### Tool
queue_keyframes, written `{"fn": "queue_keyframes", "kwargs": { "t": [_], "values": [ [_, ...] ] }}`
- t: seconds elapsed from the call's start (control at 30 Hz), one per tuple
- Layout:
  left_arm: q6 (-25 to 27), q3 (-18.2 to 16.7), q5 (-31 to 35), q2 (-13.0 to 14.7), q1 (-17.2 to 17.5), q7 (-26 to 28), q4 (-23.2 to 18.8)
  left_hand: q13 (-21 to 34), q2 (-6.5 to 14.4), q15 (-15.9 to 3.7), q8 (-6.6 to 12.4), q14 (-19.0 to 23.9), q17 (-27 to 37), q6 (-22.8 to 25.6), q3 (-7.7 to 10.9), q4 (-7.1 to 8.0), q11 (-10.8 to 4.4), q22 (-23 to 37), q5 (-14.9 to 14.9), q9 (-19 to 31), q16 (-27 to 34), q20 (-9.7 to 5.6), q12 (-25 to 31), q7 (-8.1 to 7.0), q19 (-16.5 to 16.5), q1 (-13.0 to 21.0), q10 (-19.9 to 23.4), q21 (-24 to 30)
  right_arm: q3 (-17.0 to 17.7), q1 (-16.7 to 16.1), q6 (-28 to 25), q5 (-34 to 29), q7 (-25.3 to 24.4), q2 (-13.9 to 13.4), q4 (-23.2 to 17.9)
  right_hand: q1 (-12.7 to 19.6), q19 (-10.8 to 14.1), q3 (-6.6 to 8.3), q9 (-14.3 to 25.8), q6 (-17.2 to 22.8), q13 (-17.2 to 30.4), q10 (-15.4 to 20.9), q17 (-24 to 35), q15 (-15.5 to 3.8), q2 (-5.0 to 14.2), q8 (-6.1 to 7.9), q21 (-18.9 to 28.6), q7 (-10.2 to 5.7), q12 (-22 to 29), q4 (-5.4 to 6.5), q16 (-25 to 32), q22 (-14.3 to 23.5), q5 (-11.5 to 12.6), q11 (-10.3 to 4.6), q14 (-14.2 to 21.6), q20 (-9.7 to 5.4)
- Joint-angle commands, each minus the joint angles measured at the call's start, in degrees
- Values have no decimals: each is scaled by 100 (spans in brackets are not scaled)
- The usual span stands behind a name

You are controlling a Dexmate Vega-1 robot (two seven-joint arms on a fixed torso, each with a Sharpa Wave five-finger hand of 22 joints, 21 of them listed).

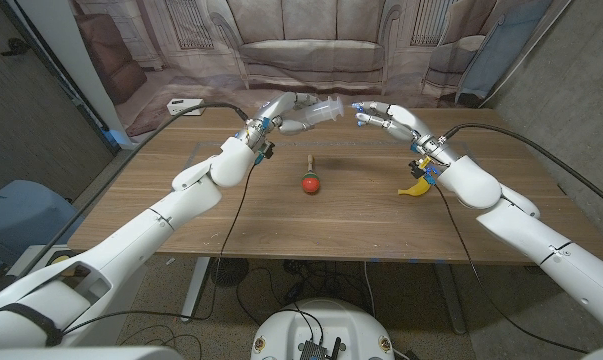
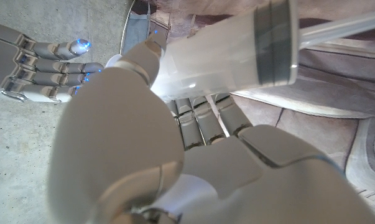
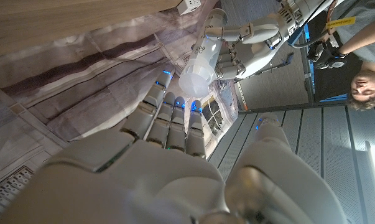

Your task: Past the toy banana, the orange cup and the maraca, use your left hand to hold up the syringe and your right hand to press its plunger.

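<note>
- While the left arm reaches from the near left corner across the table (image 1: pixel 281 225) to its far edge, the left hand (image 1: pixel 286 117) is raised above the wood and grips the syringe (image 1: pixel 326 109).
- In the left wrist view the fingers (image 2: pixel 203 118) wrap under the barrel and the thumb (image 2: pixel 137 62) lies against its side; the syringe lies roughly level, its plunger end pointing toward the other hand.
- The right arm comes in from the near right corner, and the right hand (image 1: pixel 386 118) is raised at the far edge, level with the left hand.
- Its fingers are stretched out side by side toward the syringe and hold nothing; the fingertips (image 1: pixel 362 119) stand just beside the plunger end, and whether they touch it cannot be told.
- In the right wrist view the right hand's fingers (image 3: pixel 175 121) point at the syringe's round end face, with the thumb (image 3: pixel 271 134) held apart.
- Count: one syringe, one maraca (image 1: pixel 310 178), one banana (image 1: pixel 417 187). No cup can be made out.
- The syringe is clear plastic, a wide cylinder with a dark band around the barrel and printed marks on its side.
- The maraca has a red round head and a thin wooden handle; it lies mid-table, handle pointing far.
- The banana is yellow and curved, lying right of the maraca beside the right forearm.
- The table is brown wood with visible grain.
</note>
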Motion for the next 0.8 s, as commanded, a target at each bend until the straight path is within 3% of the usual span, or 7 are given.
{"fn": "queue_keyframes", "kwargs": {
  "t": [0.03,0.8],
  "values": [
    [8,-48,-4,43,51,44,-16,31,385,-217,20,191,13,57,213,190,-19,27,54,15,21,-1,-25,-9,45,167,33,34,69,-26,55,154,-94,72,110,72,0,-4,20,-76,1,-55,29,13,-2,-16,-8,-3,-3,-34,-4,9,0,-9,-4,12],
    [48,-168,-124,165,212,60,-94,27,380,-211,20,188,23,61,208,183,-17,24,53,16,29,2,-38,-13,25,172,34,60,240,-119,114,547,-229,199,282,97,-72,-8,22,-305,3,-143,38,56,-7,-66,-29,8,-6,-34,-35,9,-2,-12,-104,15]
  ]
}}
